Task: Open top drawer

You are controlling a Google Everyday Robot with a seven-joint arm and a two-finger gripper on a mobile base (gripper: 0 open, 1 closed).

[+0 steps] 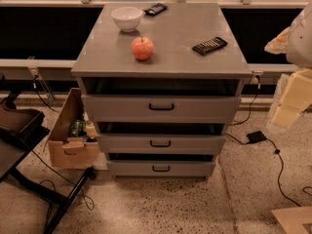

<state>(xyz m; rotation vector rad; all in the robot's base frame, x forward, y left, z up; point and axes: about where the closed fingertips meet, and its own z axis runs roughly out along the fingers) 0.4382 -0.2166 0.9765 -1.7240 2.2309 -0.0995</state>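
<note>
The grey cabinet point(161, 57) stands in the middle of the camera view with three drawers. The top drawer point(117, 108) is the widest, and its front carries a small dark bar handle point(161, 107) at centre. Its front stands out from under the cabinet top, with a dark gap above it. My arm comes in at the right edge, and my gripper point(288, 104) hangs there as pale blocky parts. It is to the right of the top drawer, well apart from the handle, and holds nothing that I can see.
On the cabinet top are a red apple point(142, 48), a white bowl point(126, 18) and two dark flat objects point(209, 45) point(155, 9). The two lower drawers point(160, 143) point(161, 168) also stand out slightly. A cardboard box point(68, 135) sits left; cables and an adapter point(256, 137) lie right.
</note>
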